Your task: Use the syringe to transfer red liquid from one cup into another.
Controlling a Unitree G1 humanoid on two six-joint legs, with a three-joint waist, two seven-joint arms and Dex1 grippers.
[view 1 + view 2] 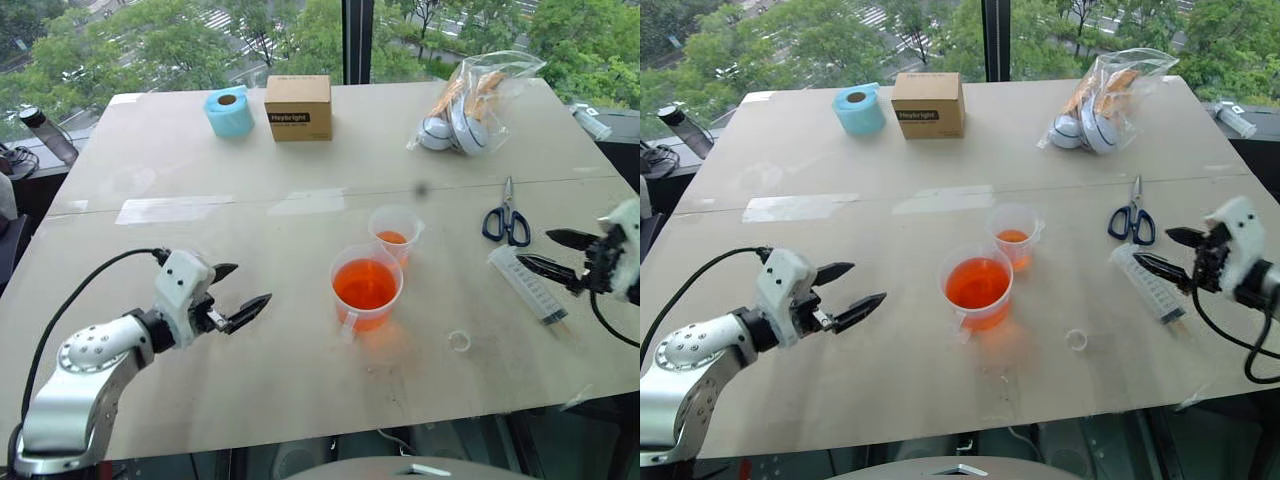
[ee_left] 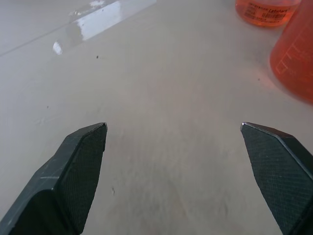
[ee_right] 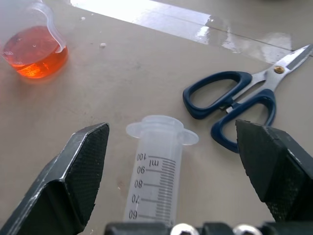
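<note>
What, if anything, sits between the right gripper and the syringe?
Nothing visible. The right gripper is open just above the syringe, which lies flat on the table. The scissors lie beside the syringe, out of the way.

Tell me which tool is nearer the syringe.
Right. The right tool is open just above the syringe; the left tool is open across the table, beyond both cups.

Between the right pincer's (image 3: 171,181) matt, cross-hatched black fingers (image 3: 80,169) lies the syringe (image 3: 156,171), clear smooth plastic. Beyond it, scissors (image 3: 239,105) pair glossy blue plastic handles with bright metal blades. The counter (image 3: 122,88) looks matt, faintly speckled.
</note>
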